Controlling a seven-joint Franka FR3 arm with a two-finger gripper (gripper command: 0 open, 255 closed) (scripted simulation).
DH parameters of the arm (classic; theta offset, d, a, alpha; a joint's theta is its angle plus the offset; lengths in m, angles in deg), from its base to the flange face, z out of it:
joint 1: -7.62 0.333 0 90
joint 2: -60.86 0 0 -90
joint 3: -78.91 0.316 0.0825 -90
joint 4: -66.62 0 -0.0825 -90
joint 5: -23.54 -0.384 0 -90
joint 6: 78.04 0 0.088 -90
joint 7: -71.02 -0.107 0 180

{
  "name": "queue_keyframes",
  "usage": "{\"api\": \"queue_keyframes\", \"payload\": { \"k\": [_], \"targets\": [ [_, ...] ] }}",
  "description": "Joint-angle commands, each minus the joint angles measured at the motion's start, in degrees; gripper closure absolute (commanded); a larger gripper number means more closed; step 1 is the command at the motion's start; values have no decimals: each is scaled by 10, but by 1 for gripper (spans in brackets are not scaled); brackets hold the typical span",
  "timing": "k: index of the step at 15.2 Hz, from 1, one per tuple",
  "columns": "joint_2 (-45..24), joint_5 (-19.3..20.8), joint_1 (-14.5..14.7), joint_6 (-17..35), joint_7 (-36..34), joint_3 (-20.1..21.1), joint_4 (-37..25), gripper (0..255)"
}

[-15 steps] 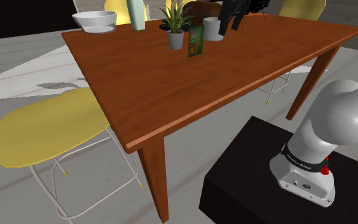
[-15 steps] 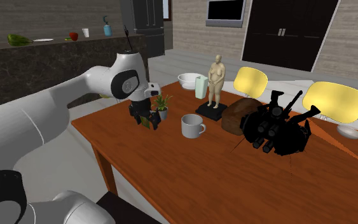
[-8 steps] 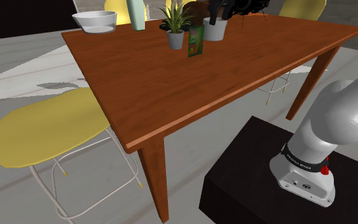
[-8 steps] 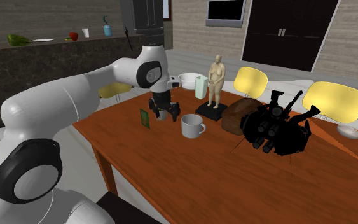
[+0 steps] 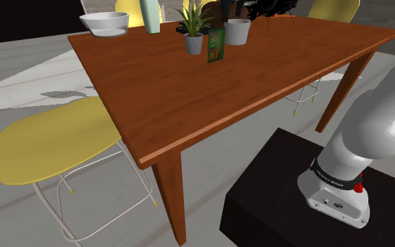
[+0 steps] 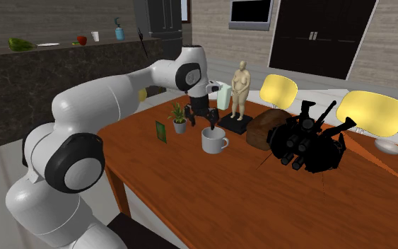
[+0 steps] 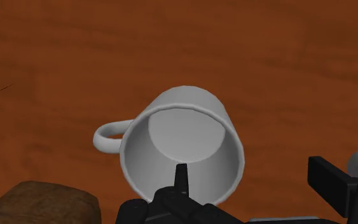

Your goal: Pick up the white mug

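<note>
White mug (image 7: 190, 127) on wood table (image 7: 75, 57), spread hand (image 6: 207, 123) straddling rim, handle fully in view

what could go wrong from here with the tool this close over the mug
1. The black two-finger tool hangs open over the white mug, one finger above its inside, one outside its wall; slightly off, a fingertip might strike the rim and tip it.
2. A pinch on one wall may let the mug swing or slip when lifted.
3. The tan figurine stands close by the mug; sideways drift could knock it.
</note>
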Motion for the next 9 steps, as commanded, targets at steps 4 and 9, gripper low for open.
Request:
{"api": "queue_keyframes", "payload": {
  "k": [4,9],
  "targets": [
    [2,2,-1,35,0,-1,37,0],
    [4,2,-1,48,-1,-1,52,255]
  ]
}}
